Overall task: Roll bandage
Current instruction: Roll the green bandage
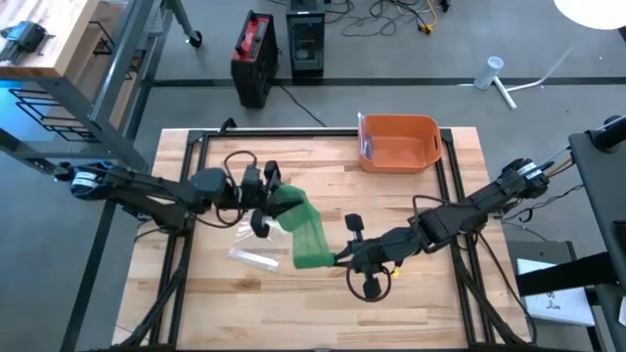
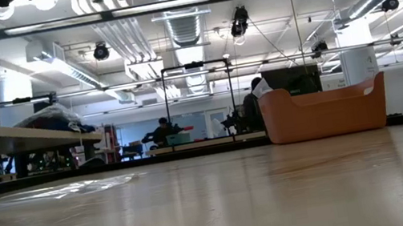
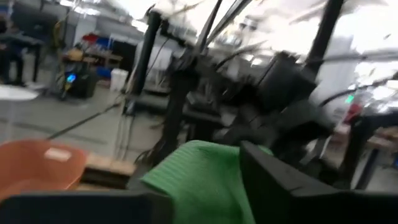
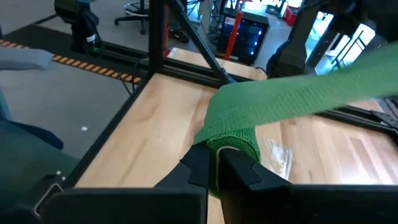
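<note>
Left gripper (image 1: pixel 262 200) fingers: blurred in its wrist view.
Bandage (image 1: pixel 305 231) far end: hidden under that claw.
Arms: unseen in low view.

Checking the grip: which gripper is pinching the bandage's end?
The right gripper, shut on the end of the green bandage. The left gripper is at the other end, its hold unclear.

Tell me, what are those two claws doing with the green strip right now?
Right claw shut on bandage end. Left claw at the other end, grip unclear. Bandage stretched between them above the table. Clear wrapper lies beside, not blocking.
</note>
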You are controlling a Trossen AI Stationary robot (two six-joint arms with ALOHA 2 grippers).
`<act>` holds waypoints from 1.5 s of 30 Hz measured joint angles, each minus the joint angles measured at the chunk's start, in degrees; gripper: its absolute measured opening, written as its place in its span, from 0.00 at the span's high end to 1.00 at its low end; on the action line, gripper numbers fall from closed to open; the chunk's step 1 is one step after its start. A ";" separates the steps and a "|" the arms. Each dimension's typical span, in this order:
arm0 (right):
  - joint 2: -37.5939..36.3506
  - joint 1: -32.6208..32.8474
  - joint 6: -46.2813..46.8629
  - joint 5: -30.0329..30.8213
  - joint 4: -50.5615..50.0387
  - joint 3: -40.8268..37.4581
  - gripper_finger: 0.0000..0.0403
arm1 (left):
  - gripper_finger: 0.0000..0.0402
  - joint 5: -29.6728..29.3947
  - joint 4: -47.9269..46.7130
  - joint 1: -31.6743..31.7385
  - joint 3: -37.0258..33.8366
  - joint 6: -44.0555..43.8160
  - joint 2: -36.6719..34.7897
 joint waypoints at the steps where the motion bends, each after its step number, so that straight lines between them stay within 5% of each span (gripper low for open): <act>1: -0.03 0.00 0.31 -0.15 0.19 0.00 0.98 | 0.69 0.02 -1.66 0.46 0.00 0.65 0.00; 8: -0.04 0.02 1.33 -5.34 0.28 0.30 0.98 | 0.49 2.51 -14.23 1.16 0.00 7.65 0.92; 12: -0.04 0.02 1.37 -6.23 0.14 0.62 0.98 | 0.40 8.61 -14.21 1.17 -0.02 6.39 2.75; 18: -0.04 0.02 2.90 -10.02 0.05 0.87 0.98 | 0.26 9.20 -16.71 1.19 -0.02 11.11 3.78; 22: -0.04 0.02 3.64 -14.16 0.07 0.87 0.98 | 0.23 10.70 -21.97 1.19 -0.02 17.08 3.91; 30: -0.07 0.05 3.80 -21.33 0.19 1.96 0.98 | 0.25 13.03 -29.88 1.05 -0.02 13.08 4.31; 39: -0.14 -0.18 7.19 -20.83 -0.94 3.97 0.98 | 0.23 14.25 -29.55 -2.70 -0.07 10.67 3.44; 45: -1.44 -0.52 9.48 -7.71 -6.03 4.39 0.98 | 0.24 9.14 -22.35 -11.72 -0.11 9.98 3.53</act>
